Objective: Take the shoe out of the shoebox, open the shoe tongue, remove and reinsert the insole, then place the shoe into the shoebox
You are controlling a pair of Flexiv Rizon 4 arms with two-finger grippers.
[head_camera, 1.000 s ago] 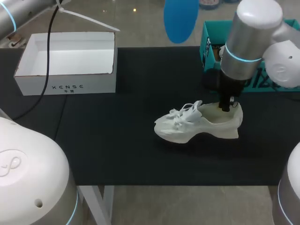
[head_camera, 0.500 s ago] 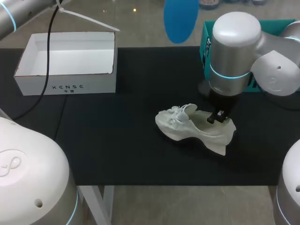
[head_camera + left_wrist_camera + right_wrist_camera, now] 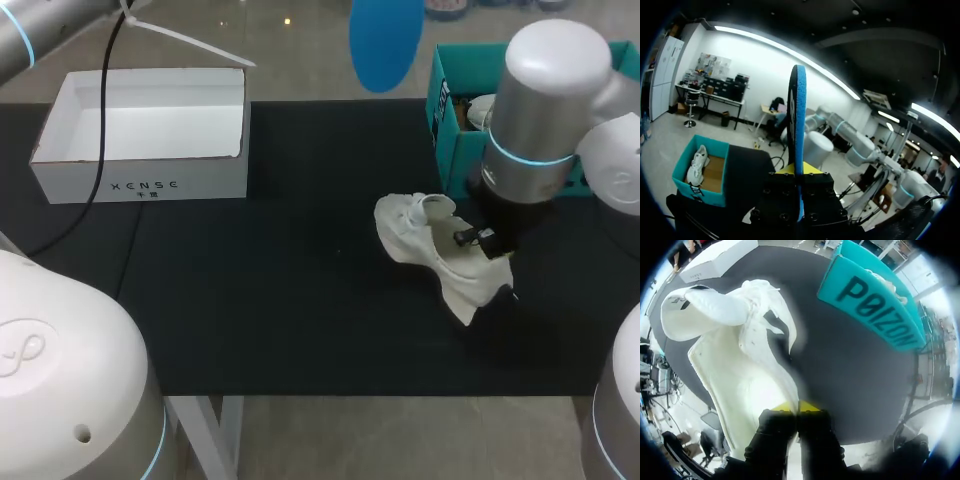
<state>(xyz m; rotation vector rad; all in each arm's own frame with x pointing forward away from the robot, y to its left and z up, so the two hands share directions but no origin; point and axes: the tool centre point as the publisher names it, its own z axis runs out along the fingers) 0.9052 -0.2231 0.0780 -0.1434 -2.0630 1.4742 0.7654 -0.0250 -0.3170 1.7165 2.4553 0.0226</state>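
Observation:
The white shoe [image 3: 435, 245] hangs tilted over the black mat, toe toward the back and heel toward the front. My right gripper [image 3: 478, 240] is shut on its heel collar. In the right wrist view the gripper [image 3: 796, 407] pinches the heel edge, and the shoe [image 3: 740, 350] stretches ahead with its tongue folded out. A blue insole [image 3: 385, 40] hangs high over the table's back. The left wrist view shows this insole [image 3: 797, 125] edge-on, upright, with my left gripper [image 3: 797, 172] shut on it. The teal shoebox [image 3: 452, 95] stands at the back right.
An open white box [image 3: 140, 185] sits at the back left of the mat. The teal shoebox [image 3: 685, 187] holds another white shoe [image 3: 697, 162]. A black cable [image 3: 105, 150] drapes across the white box. The black mat [image 3: 280, 300] lies bare in front and left of the shoe.
My right gripper has pulled the shoe to the right and turned it, so the heel now points to the front and the toe to the back. The insole has stayed where it was.

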